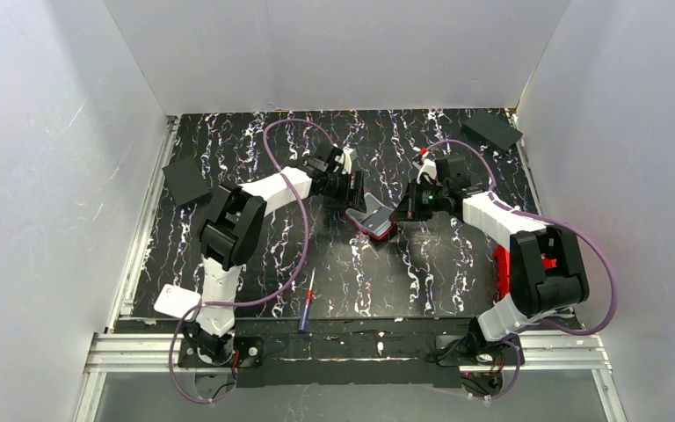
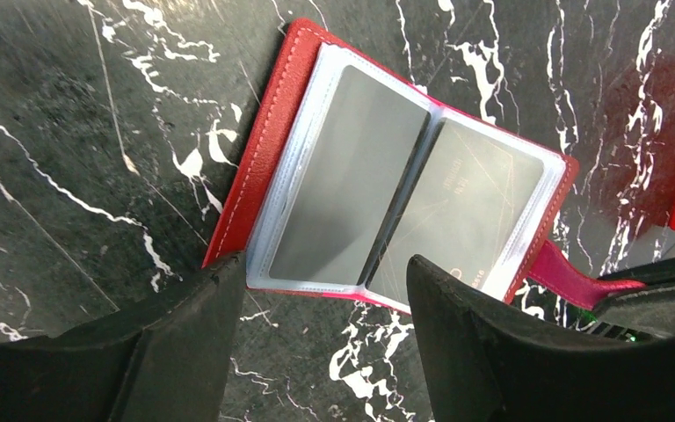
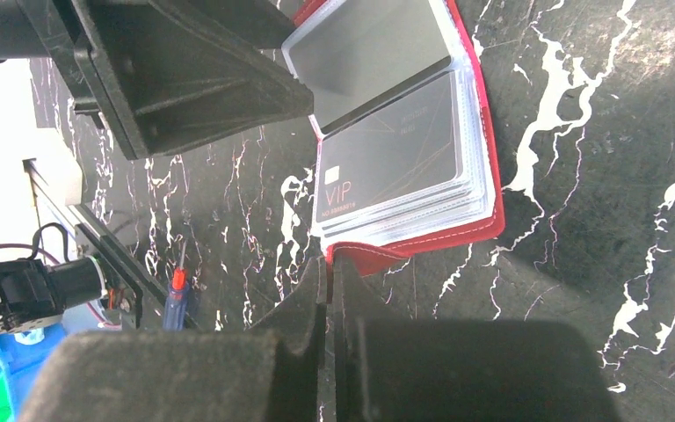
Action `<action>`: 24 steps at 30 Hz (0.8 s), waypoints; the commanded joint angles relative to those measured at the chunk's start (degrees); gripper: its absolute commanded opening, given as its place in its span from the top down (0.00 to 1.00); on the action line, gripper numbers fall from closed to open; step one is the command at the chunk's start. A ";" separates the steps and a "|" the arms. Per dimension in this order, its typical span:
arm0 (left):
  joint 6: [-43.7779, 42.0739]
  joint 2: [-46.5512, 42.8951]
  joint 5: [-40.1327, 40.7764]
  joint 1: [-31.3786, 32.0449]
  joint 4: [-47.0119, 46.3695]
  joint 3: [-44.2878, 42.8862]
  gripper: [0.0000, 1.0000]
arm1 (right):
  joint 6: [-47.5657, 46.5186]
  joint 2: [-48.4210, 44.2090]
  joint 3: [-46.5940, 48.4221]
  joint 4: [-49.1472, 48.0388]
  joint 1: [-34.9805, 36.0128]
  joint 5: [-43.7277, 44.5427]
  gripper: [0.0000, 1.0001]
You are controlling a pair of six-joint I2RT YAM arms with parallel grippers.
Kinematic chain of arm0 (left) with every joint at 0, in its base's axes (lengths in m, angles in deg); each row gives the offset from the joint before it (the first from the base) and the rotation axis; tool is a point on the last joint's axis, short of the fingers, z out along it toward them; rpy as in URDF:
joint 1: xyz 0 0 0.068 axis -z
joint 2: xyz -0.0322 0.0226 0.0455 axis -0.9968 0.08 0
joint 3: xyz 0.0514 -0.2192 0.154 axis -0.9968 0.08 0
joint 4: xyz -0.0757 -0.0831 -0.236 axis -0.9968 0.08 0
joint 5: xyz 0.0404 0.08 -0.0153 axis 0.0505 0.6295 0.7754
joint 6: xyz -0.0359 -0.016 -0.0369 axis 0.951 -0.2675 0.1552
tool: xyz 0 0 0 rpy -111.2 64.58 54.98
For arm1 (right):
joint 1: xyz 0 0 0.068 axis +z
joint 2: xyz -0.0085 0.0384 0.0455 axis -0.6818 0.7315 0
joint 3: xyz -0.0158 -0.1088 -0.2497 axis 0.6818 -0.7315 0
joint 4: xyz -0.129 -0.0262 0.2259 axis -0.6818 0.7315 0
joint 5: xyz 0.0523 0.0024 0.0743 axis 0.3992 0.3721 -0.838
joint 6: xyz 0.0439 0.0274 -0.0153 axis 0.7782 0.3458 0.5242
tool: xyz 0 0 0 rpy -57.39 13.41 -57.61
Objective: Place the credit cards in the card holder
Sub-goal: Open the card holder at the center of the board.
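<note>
The red card holder (image 1: 371, 220) lies open mid-table, its clear pockets facing up. In the left wrist view the holder (image 2: 272, 132) holds a grey credit card (image 2: 352, 176) in the left pocket and a dark card (image 2: 470, 207) in the right one. My left gripper (image 2: 325, 290) is open just at the holder's near edge, empty. My right gripper (image 3: 330, 264) is shut on the holder's red cover edge (image 3: 422, 246). That view shows a dark "VIP" card (image 3: 391, 163) in a pocket and the grey card (image 3: 369, 53) beyond. No loose cards show.
Black flat squares lie at far left (image 1: 185, 182) and far right (image 1: 492, 129). A red bin (image 1: 503, 268) sits behind the right arm. A blue-and-red screwdriver (image 1: 306, 303) lies near the front edge. A white object (image 1: 176, 301) is at front left.
</note>
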 commanded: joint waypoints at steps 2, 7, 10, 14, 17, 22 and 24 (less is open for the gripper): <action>1.77 -6.07 -3.28 1.35 -0.66 2.47 0.36 | -0.41 -0.29 1.66 -1.40 -0.12 -1.25 0.99; 0.69 -9.26 -0.84 3.64 -1.05 4.26 0.36 | -0.54 0.27 1.34 -1.59 -0.11 -1.29 0.99; 1.47 -10.73 -1.12 4.66 -1.95 5.20 0.41 | -0.71 0.53 1.04 -1.74 -0.08 -0.68 0.99; 3.66 -12.90 -2.32 5.37 -5.62 7.69 0.48 | 0.20 1.29 1.38 -0.85 -0.12 2.74 0.99; 3.94 -13.22 -1.21 5.61 -6.98 8.98 0.50 | 2.93 1.69 1.92 -0.75 -0.12 5.96 0.98; 3.24 -10.24 -0.53 5.68 -4.68 8.25 0.50 | 7.87 1.77 1.11 -2.68 -0.27 8.71 0.99; 3.00 -9.61 0.62 5.66 -4.38 8.38 0.48 | 8.57 1.54 0.97 -2.75 -0.34 9.81 0.99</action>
